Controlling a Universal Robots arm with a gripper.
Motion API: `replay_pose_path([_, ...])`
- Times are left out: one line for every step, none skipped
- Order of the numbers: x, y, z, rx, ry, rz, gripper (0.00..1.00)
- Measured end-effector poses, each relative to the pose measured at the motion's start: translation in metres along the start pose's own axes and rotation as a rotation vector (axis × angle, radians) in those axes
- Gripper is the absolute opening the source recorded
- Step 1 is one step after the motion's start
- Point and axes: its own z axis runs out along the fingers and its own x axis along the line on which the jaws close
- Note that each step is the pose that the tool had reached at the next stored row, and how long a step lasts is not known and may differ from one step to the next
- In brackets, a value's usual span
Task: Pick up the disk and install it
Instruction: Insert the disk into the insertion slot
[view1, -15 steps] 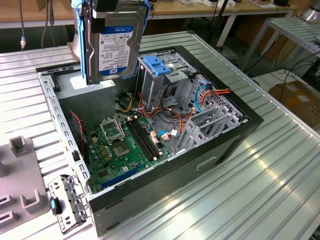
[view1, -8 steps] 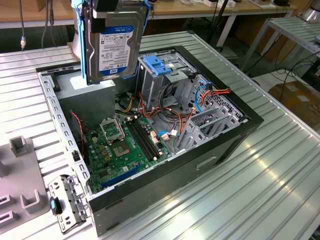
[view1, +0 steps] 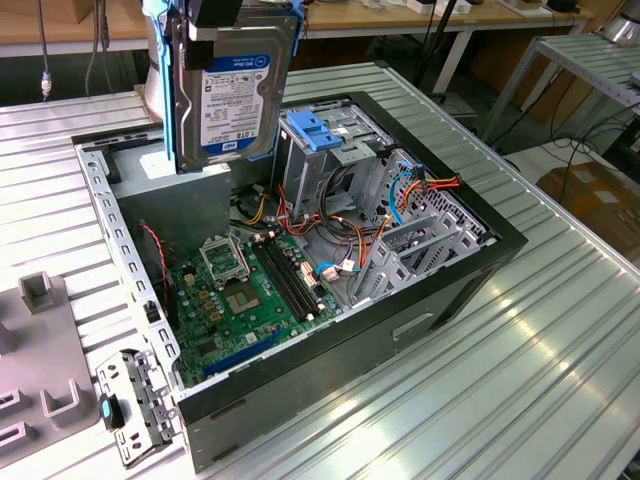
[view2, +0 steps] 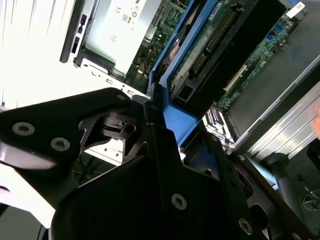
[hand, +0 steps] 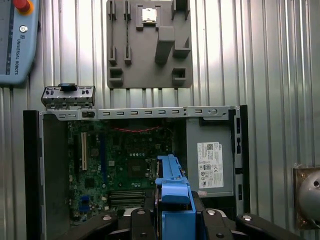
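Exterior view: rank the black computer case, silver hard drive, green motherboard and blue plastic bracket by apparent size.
1. Open black computer case.
2. The silver hard drive and green motherboard look alike; the raised drive is likely nearer the camera, so unranked.
3. The blue plastic bracket.

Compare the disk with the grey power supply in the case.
The disk hangs upright above the case, gripped by the claw; the power supply sits inside the case, in a corner. The disk wears blue side rails and a blue-banded label; the power supply is grey with a white sticker. The disk is smaller than the power supply. Both are rectangular metal boxes.
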Motion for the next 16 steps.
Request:
replay_pose_path([0.0022,-0.0001,-0.0001,0.0,0.0,0.0,0.37])
replay_pose_path([0.0037,-0.0001,-0.0002,0.0,0.0001,0.0,0.37])
replay_pose_path([0.0056,-0.0002,-0.0003,0.0,0.0001,0.0,0.37])
replay_pose_path([0.0072,-0.0003,-0.0004,-0.0001,0.0002,0.0,0.37])
replay_pose_path([0.0089,-0.0004,-0.0004,0.0,0.0002,0.0,0.37])
replay_pose_path([0.0109,-0.0005,-0.0005,0.0,0.0002,0.0,0.37])
replay_pose_path([0.0127,-0.0005,-0.0005,0.0001,0.0002,0.0,0.37])
replay_pose_path([0.0131,-0.0005,-0.0005,0.0001,0.0002,0.0,0.37])
replay_pose_path([0.013,-0.0005,-0.0005,0.0,0.0003,0.0,0.37])
replay_pose_path([0.013,-0.0005,-0.0005,0.0001,0.0003,0.0,0.37])
replay_pose_path([0.0131,-0.0005,-0.0006,0.0,0.0005,0.0,0.37])
replay_pose_path([0.0131,-0.0005,-0.0006,0.0,0.0005,0.0,0.37])
replay_pose_path([0.0132,-0.0005,-0.0006,0.0,0.0004,0.0,0.37])
replay_pose_path([0.0139,-0.0006,-0.0007,0.0,0.0005,0.0,0.37])
replay_pose_path([0.0155,-0.0007,-0.0007,0.0,0.0005,0.0,0.37])
replay_pose_path([0.0191,-0.0008,-0.0009,0.0,0.0006,0.0,0.37])
